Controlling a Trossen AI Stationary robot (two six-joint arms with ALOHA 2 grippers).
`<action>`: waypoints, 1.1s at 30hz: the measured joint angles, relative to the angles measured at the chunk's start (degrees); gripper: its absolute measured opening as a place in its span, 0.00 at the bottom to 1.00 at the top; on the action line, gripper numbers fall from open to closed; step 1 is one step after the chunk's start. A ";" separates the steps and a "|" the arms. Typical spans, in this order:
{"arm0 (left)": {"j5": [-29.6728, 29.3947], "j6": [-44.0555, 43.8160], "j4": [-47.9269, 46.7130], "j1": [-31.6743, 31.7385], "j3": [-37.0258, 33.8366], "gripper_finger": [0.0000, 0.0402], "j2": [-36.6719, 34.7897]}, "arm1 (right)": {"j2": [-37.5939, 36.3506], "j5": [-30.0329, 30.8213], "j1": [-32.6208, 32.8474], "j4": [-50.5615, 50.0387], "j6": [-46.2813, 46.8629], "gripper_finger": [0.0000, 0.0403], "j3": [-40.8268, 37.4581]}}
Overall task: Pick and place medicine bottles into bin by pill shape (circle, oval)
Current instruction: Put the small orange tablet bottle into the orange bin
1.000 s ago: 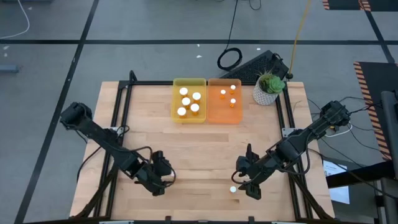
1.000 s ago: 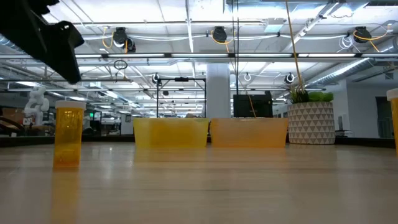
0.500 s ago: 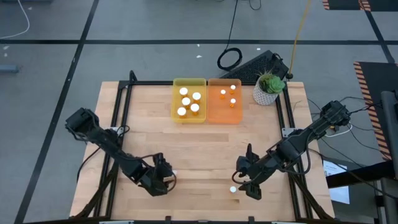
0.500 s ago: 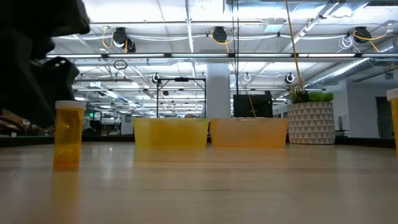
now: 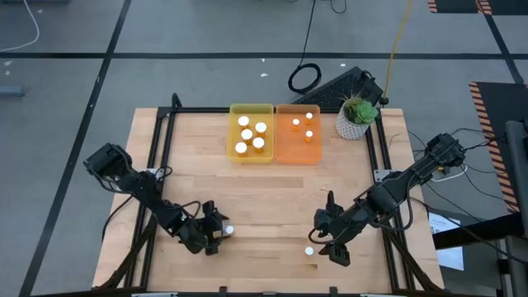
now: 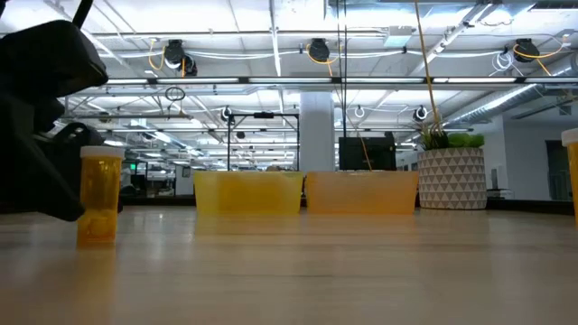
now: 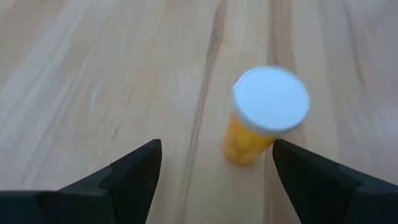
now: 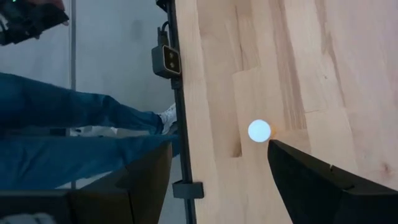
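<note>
Change: the left gripper (image 5: 216,237) has dropped from above the desk to bottle height and slid back a little, so the white cap of the near-left small translucent orange pill bottle (image 5: 229,229), hidden under the wrist a second ago, now shows at the gripper's 3 o'clock side in the high view.
Left gripper state: fingers spread wide; in the left wrist view the bottle (image 7: 266,116) stands upright ahead of the tips, off toward one finger, not yet between them.
Meaning for the task: my reading is that the approach is set and the grasp not begun; the gripper must shift sideways and advance before closing.
Right gripper: the right gripper (image 5: 330,245) waits at about 5 o'clock on the desk, fingers apart and holding nothing, with a second white-capped orange bottle (image 5: 309,251) just beside it.
Bins: the shallow translucent yellow plastic tray (image 5: 233,149) at 12 o'clock holds five capped bottles; the matching orange tray (image 5: 316,153) touching its side holds three.
Task progress: two bottles remain loose, both near the front of the light wooden desk (image 5: 272,202).
Edges: the right-hand bottle (image 8: 259,130) stands near the desk's front edge, where a person's legs in blue jeans (image 8: 74,115) show beyond.
Open room: the desk between the front bottles and the trays carries nothing, so carrying looks unobstructed; the white patterned pot with a green plant (image 5: 357,117) sits beside the orange tray at 1 o'clock.
</note>
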 joint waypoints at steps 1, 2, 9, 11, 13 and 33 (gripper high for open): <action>-0.18 1.22 1.85 0.08 -0.61 0.77 0.00 | 0.00 -0.22 0.00 0.00 -0.37 0.64 0.00; -0.24 2.37 3.28 0.09 -1.16 0.77 0.00 | 0.00 -0.32 0.00 -0.08 -0.61 0.64 0.00; 0.44 5.25 9.43 -0.64 -3.47 0.77 2.50 | 0.00 -0.18 -0.42 -0.24 -3.37 0.64 -0.02; 0.05 6.47 11.72 -0.96 -3.45 0.76 4.48 | 0.00 -0.10 -1.06 -0.26 -4.41 0.64 -0.02; -0.30 7.74 15.40 -1.09 -3.45 0.73 6.50 | 0.00 -0.02 -1.97 -0.36 -5.45 0.64 -0.02; -2.52 9.35 21.47 -0.48 -3.30 0.30 10.82 | 0.00 0.00 -12.71 1.10 -14.52 0.64 -0.04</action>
